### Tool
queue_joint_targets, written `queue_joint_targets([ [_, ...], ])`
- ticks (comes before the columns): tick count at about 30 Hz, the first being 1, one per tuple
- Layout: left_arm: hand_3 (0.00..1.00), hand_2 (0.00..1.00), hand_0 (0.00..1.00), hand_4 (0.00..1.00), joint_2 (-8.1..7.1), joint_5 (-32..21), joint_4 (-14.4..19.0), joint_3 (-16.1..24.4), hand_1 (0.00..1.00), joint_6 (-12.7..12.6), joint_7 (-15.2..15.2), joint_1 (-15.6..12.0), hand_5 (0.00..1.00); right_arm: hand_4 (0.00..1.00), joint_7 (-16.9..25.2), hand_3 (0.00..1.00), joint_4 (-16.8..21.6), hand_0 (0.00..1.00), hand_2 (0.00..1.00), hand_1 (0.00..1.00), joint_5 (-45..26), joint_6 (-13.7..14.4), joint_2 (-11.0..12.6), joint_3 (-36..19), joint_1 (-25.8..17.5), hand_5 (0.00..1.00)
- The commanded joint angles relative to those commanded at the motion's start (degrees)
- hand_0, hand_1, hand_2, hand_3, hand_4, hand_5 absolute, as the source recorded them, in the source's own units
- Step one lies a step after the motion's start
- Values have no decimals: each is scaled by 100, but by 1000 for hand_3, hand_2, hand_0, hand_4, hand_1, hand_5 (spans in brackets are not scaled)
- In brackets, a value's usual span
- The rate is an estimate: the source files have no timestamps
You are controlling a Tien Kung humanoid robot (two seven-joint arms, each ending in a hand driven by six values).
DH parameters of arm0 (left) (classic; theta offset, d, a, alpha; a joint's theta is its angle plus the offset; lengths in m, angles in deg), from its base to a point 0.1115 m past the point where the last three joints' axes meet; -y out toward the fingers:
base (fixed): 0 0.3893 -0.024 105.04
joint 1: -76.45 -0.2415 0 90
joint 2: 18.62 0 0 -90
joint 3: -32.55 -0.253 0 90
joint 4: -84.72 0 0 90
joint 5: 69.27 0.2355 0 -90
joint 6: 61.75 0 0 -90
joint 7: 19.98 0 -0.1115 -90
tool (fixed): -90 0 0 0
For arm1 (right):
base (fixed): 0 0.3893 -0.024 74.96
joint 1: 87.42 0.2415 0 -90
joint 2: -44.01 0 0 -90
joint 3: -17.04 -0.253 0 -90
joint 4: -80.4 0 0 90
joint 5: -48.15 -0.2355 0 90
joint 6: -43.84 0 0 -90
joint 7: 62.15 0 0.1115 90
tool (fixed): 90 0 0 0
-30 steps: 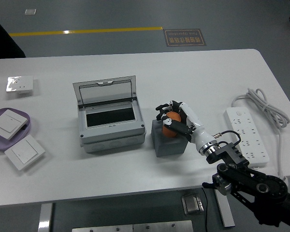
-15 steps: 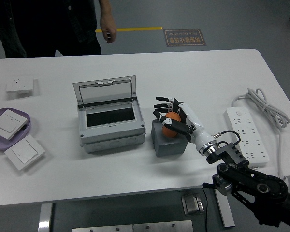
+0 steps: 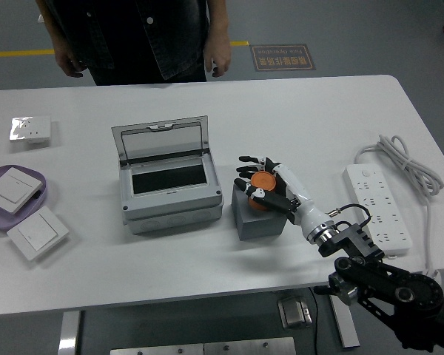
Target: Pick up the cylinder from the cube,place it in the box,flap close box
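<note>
An orange cylinder (image 3: 262, 185) stands on a dark grey cube (image 3: 255, 217) at the table's middle. My right hand (image 3: 257, 181) reaches in from the lower right and its fingers curl around the cylinder, which still rests on the cube. A grey box (image 3: 171, 177) stands just left of the cube, its clear flap lid (image 3: 161, 138) tilted up and back, its dark inside showing. My left arm is out of view.
A white power strip (image 3: 377, 204) with a coiled cable (image 3: 403, 158) lies at the right. A purple tray (image 3: 31, 208) with a wall switch, a loose switch (image 3: 37, 233) and a socket plate (image 3: 30, 130) lie at the left. A person (image 3: 140, 33) stands at the far side, hands hanging.
My right hand's fingers have opened wider around the cylinder. A person has walked in from the left and now stands behind the table's middle.
</note>
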State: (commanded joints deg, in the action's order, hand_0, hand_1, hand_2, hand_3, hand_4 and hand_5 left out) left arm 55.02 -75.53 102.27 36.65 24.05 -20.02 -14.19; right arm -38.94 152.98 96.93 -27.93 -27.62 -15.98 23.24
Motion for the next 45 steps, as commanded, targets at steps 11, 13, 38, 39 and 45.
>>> queue_joint_targets([
  [11, 643, 605, 613, 721, 6, 27, 2, 13, 629, 0, 0, 9, 198, 810, -58, 760, 12, 796, 697, 716, 263, 96, 6, 44, 8, 238],
  [13, 643, 605, 613, 721, 4, 28, 0, 12, 629, -1, 1, 10, 198, 810, -64, 760, 12, 796, 697, 716, 272, 103, 7, 61, 14, 238],
  [38, 643, 604, 613, 719, -6, 23, -1, 16, 629, -3, -8, 36, 188, 529, 209, 714, 46, 768, 671, 707, -332, 74, -16, 48, 8, 2],
  [39, 643, 604, 613, 719, -8, 12, -3, 5, 629, -2, -9, 38, 188, 529, 241, 714, 62, 768, 671, 707, -358, 101, -18, 47, 9, 2],
  [45, 642, 604, 613, 718, -27, -8, -7, -19, 629, -2, -11, 44, 185, 221, 336, 648, 106, 767, 639, 681, -434, 220, -14, 90, 28, 2],
])
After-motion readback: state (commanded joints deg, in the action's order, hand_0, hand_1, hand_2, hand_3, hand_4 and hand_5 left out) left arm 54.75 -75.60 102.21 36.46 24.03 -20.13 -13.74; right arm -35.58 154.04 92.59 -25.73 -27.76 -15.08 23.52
